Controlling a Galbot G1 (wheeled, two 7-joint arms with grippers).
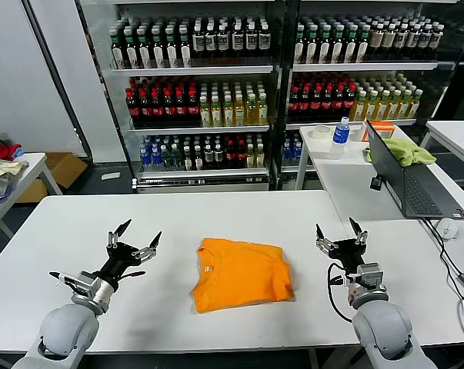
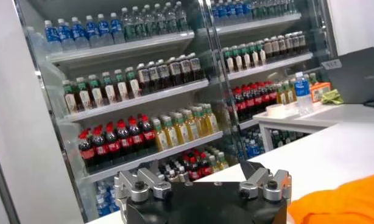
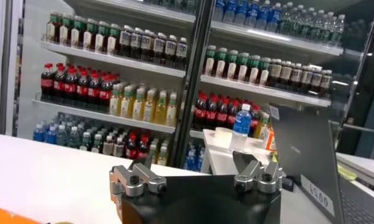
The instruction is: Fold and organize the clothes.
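One shirt, orange, lies on the white table between your two grippers, touching neither. It is already a compact squarish bundle, sleeves tucked in, collar edge toward the left side, no lettering showing. The edges are fairly even, though the near left corner sits a little lower than the rest.

Two grippers, both empty:
- Left gripper: raised above the table to the left of the shirt, fingers spread apart, pointing away from you toward the shelves. Its wrist view catches only a corner of the orange cloth.
- Right gripper: raised to the right of the shirt, fingers likewise apart, holding nothing. Its wrist view shows just a sliver of orange at the edge.

Step in hand, as you may judge it: the folding looks finished or nearly so. With both arms clear of the cloth, what remains is most likely the organizing part, either a last tidy of the bundle or moving it to its place.

Next move calls for:
- bringing one or both grippers down to the shirt's edges;
- pinching through all layers at once, so the fold does not open;
- lifting or sliding the bundle level.

Also present, well apart from the work: laptop, mouse, bottle and green cloth on the side table; drink shelves behind.
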